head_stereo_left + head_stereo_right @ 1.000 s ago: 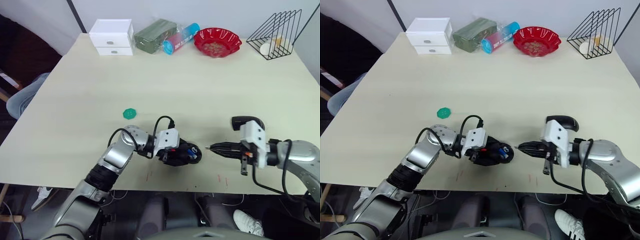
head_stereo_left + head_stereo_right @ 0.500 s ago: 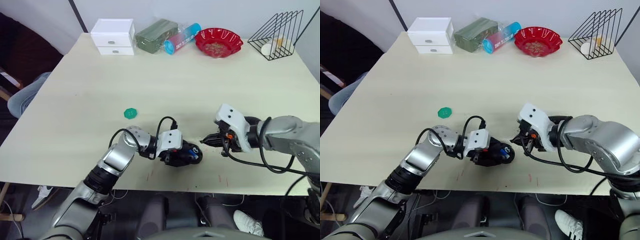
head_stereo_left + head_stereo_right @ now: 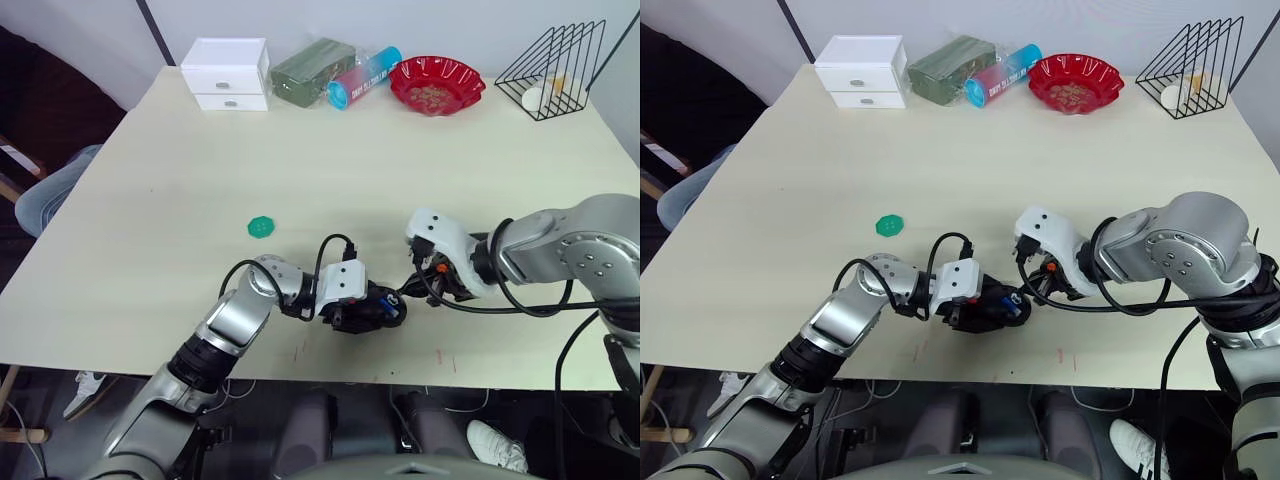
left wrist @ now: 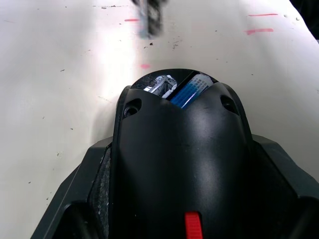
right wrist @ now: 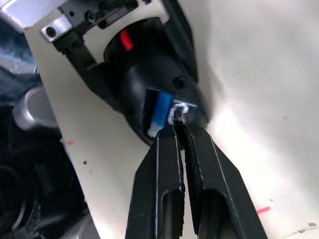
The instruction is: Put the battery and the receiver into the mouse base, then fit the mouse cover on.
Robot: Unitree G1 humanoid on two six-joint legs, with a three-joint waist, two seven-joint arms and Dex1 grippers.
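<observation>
My left gripper (image 3: 360, 312) is shut on the mouse base (image 3: 368, 306), a black oval shell lying near the table's front edge. At the base's open end a blue battery (image 4: 190, 89) lies beside the receiver's silvery-edged slot (image 4: 158, 84). Both also show in the right wrist view: the battery (image 5: 160, 112) and the slot (image 5: 182, 106). My right gripper (image 3: 405, 293) is shut, its tips right at that end by the slot. Whether they hold the receiver I cannot tell. The mouse cover is hidden behind my right arm.
A green round cap (image 3: 261, 227) lies left of the base. Along the back edge stand a white drawer box (image 3: 230, 73), a green pack (image 3: 312, 66), a red-blue tube (image 3: 362, 75), a red bowl (image 3: 436, 82) and a black wire rack (image 3: 555, 68).
My right arm has swung left and turned, bringing its shut fingertips from just right of the mouse base up to its open end. The left gripper has kept the base still.
</observation>
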